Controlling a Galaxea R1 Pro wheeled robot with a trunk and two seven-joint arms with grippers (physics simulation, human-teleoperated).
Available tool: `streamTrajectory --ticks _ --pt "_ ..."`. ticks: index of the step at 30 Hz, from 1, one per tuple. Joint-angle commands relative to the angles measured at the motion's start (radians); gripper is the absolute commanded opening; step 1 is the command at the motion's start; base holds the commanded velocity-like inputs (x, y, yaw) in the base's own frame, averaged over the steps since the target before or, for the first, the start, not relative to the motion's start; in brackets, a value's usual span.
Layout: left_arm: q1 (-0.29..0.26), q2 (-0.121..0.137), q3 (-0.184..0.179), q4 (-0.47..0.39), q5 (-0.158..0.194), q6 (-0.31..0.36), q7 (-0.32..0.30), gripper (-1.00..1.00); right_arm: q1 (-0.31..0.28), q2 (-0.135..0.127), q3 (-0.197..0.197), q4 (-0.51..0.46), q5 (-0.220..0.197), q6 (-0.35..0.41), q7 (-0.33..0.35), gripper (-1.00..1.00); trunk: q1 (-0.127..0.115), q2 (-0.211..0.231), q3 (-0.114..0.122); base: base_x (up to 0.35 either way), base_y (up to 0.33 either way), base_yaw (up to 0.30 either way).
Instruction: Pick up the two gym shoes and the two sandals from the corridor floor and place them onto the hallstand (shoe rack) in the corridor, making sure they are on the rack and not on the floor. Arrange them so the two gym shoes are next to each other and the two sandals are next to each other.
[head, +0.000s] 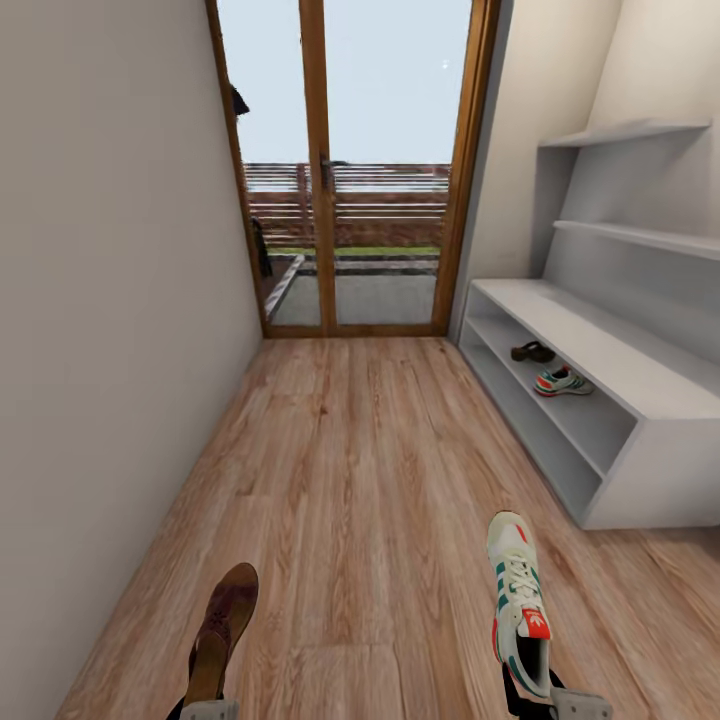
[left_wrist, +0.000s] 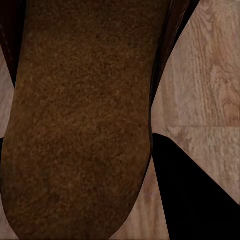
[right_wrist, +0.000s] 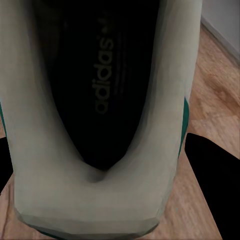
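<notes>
My left gripper (head: 208, 710) holds a brown sandal (head: 224, 628) by its heel, and my right gripper (head: 560, 706) holds a white gym shoe (head: 520, 600), both above the wood floor (head: 360, 480). The other sandal (head: 532, 352) and other gym shoe (head: 562, 381) sit side by side on the hallstand (head: 640, 380), on its upper open shelf.

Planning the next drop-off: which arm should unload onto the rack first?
Right, probably. Its sneaker is held on the side of the hallstand, where the other sneaker already sits. The left-held sandal is toward the left wall.

Bright daylight from the glass door (head: 350, 170) (wrist views dim, blurred).
</notes>
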Motion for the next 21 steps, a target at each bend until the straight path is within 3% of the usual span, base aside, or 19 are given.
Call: streamTrajectory --ticks 1,21 --pt "-0.001 0.000 0.006 0.001 -0.013 -0.003 0.003 -1.00 -0.001 0.000 -0.009 0.001 0.007 -0.003 0.004 -1.00 0.000 0.000 -0.001 0.337 0.000 0.000" --pt "-0.001 0.000 0.006 0.001 -0.013 -0.003 0.003 -1.00 -0.001 0.000 -0.009 0.001 0.007 -0.003 0.004 -1.00 0.000 0.000 -0.001 0.337 0.000 0.000"
